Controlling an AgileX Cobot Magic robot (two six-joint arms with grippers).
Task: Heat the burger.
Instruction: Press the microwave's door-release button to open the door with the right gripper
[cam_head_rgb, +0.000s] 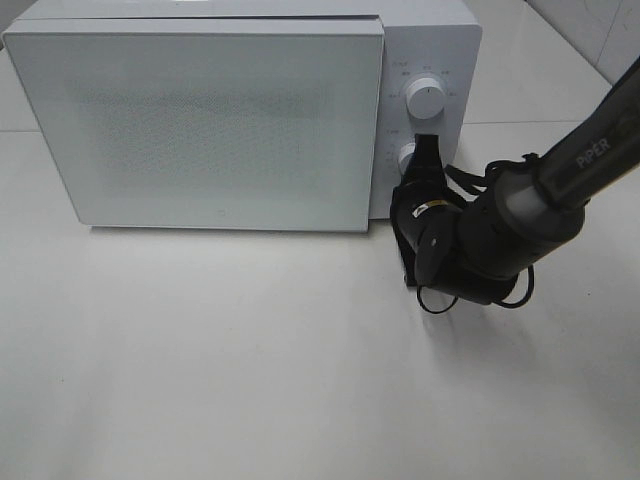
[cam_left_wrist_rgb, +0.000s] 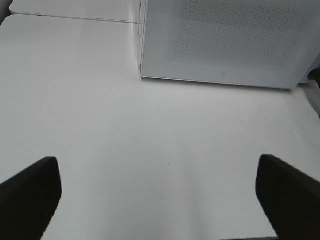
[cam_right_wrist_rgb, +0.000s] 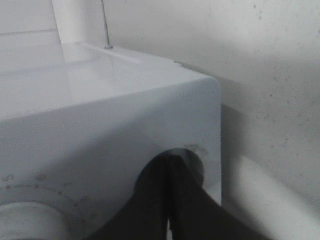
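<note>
As right end effector (cam_head_rgb: 427, 143) meets lower knob (cam_head_rgb: 406, 158), microwave door (cam_head_rgb: 200, 120) closed

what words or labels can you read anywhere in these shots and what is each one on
"PiPER": printed in white on the right arm, exterior high view.
Small printed markings around the upper knob and lower knob of the microwave: too small to read.
Tiny mark near the door's edge, left wrist view: too small to read.
Faint marks around the dial in the right wrist view: blurred, unreadable.
</note>
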